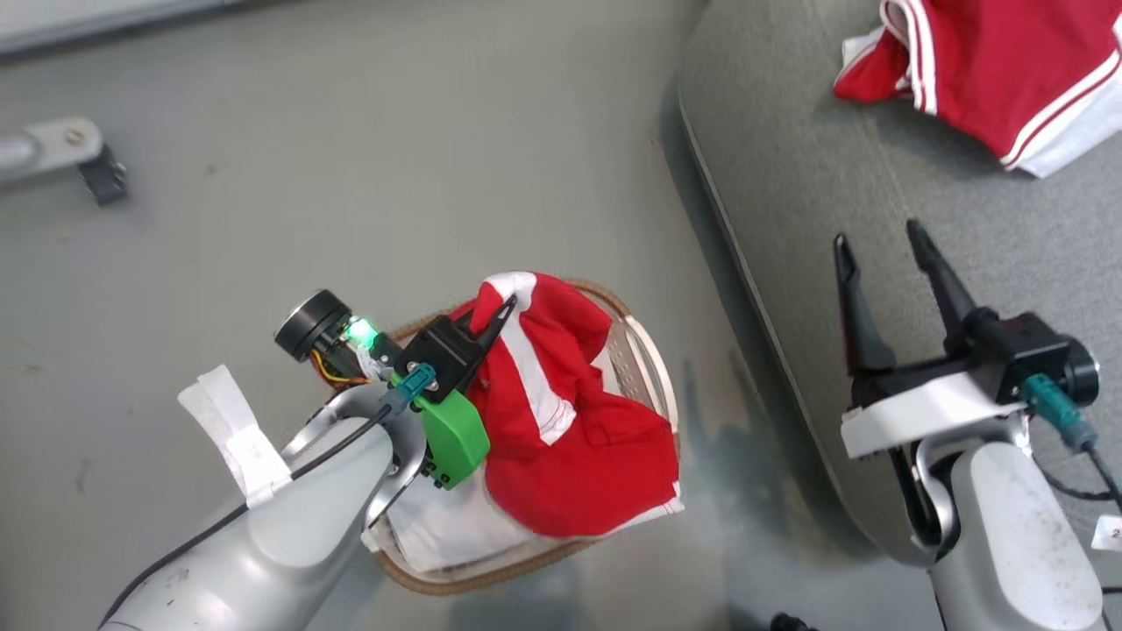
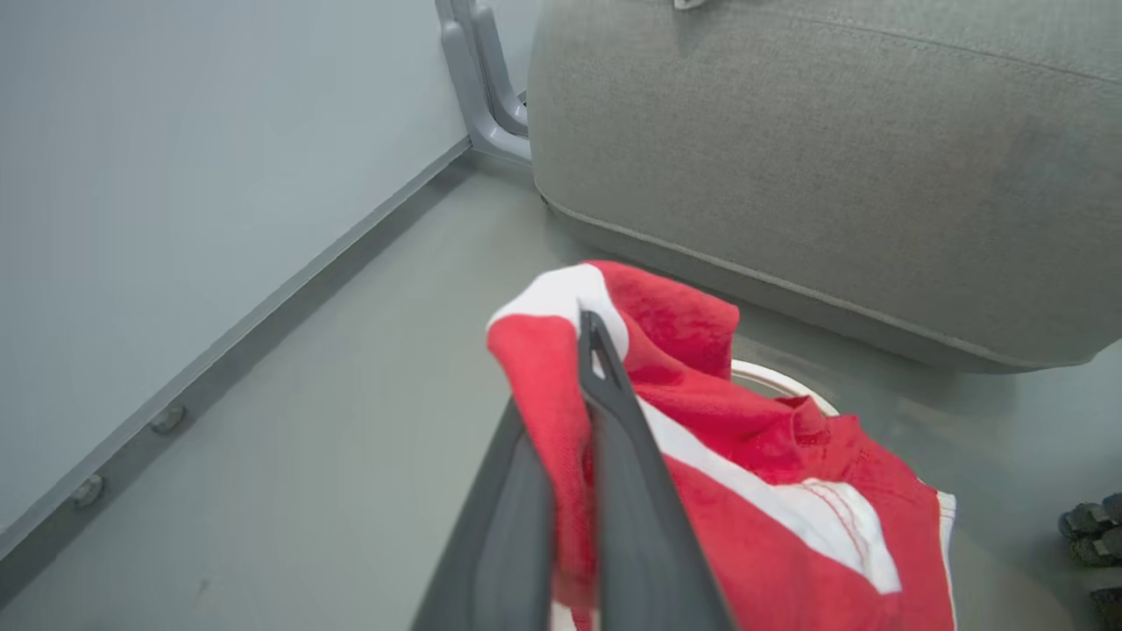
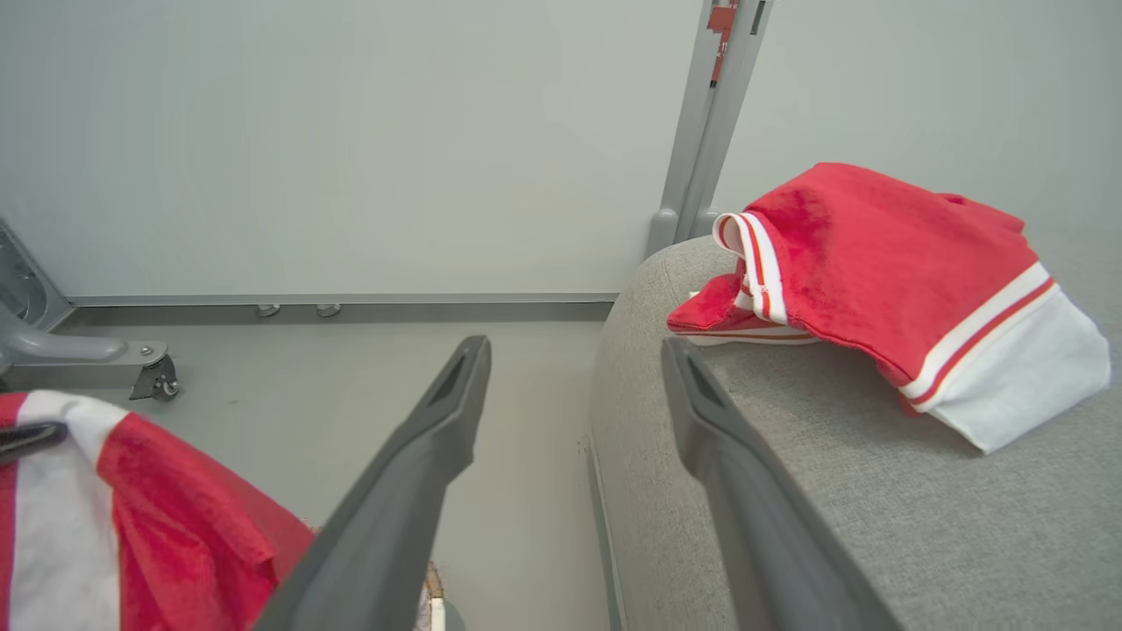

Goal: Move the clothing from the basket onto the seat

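Clothing (image 1: pixel 578 438) (image 1: pixel 999 70) two pieces, one on seat (image 1: pixel 789 175), one in basket (image 1: pixel 653 368) pinched by left claw (image 1: pixel 507 305), right claw (image 1: pixel 878 235) apart

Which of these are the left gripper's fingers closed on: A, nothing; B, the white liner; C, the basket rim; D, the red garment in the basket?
D: the fingers of the left gripper pinch a raised fold of the red garment over the basket.

so one garment (image 1: pixel 574 429) sits in the basket (image 1: pixel 629 355) on the floor (image 1: pixel 351 175), seat (image 1: pixel 789 175) just right of it, second garment (image 1: pixel 990 70) lying on top
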You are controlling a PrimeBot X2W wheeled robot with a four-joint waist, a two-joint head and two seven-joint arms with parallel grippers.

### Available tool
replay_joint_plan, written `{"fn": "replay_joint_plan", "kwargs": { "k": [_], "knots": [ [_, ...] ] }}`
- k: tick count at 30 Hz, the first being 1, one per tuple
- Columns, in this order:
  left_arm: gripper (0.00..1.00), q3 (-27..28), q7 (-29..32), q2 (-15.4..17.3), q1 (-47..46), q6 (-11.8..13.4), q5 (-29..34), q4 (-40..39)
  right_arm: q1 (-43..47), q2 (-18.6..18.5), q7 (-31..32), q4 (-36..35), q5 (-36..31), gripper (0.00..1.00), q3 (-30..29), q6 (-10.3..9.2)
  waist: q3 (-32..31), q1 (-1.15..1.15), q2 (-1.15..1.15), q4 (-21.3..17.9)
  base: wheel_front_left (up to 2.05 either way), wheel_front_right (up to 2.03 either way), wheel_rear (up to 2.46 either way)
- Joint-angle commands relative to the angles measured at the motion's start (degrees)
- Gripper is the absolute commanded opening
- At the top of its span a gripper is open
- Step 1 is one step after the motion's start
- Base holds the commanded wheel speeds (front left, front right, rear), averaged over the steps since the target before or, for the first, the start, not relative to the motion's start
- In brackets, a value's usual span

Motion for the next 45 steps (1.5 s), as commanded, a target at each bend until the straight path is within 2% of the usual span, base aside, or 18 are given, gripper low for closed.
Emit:
{"fn": "replay_joint_plan", "kwargs": {
  "k": [1, 7, 14, 23, 36, 45],
  "knots": [
    [0.00, -0.2, -0.3, 0.9, 0.6, 0.2, 0.6, -1.9, 1.8, -0.2, -0.1, 0.4, -0.5, 1.00, 0.5, -0.08, -11.5, 0.00, 0.62, 5.4, 0.00, 0.00, 0.00],
    [0.00, 1.0, 0.0, 4.4, -1.7, 0.8, 1.6, -11.0, 4.5, -0.3, -0.1, 1.2, -0.8, 1.00, 3.8, -0.08, -17.0, 0.00, 0.62, 6.0, 0.00, 0.00, 0.00],
    [0.00, 1.9, 3.8, 8.9, -6.3, 0.5, 2.8, -20.4, 4.7, -0.2, -0.1, 2.3, -0.6, 1.00, 7.0, -0.08, -20.4, 0.00, 0.62, 6.5, 0.00, 0.00, 0.00],
    [0.00, 2.8, 7.4, 13.1, -11.8, -0.3, 3.0, -25.5, 2.4, -0.2, -0.1, 4.0, -0.4, 1.00, 11.2, -0.08, -21.6, 0.00, 0.62, 6.2, 0.00, 0.00, 0.00],
    [0.00, 2.3, 8.5, 13.0, -14.8, -0.4, 3.1, -30.0, -0.5, -0.2, -0.1, 6.6, -2.0, 1.00, 20.7, -0.08, -21.5, 0.00, 0.62, 7.1, 0.00, 0.00, 0.00],
    [0.00, 1.5, 8.7, 12.0, -16.4, -0.6, 3.4, -31.3, -6.8, -0.2, -0.1, 9.4, -1.5, 1.00, 23.7, -0.08, -20.6, 0.00, 0.62, 8.0, 0.00, 0.00, 0.00]
  ]
}}
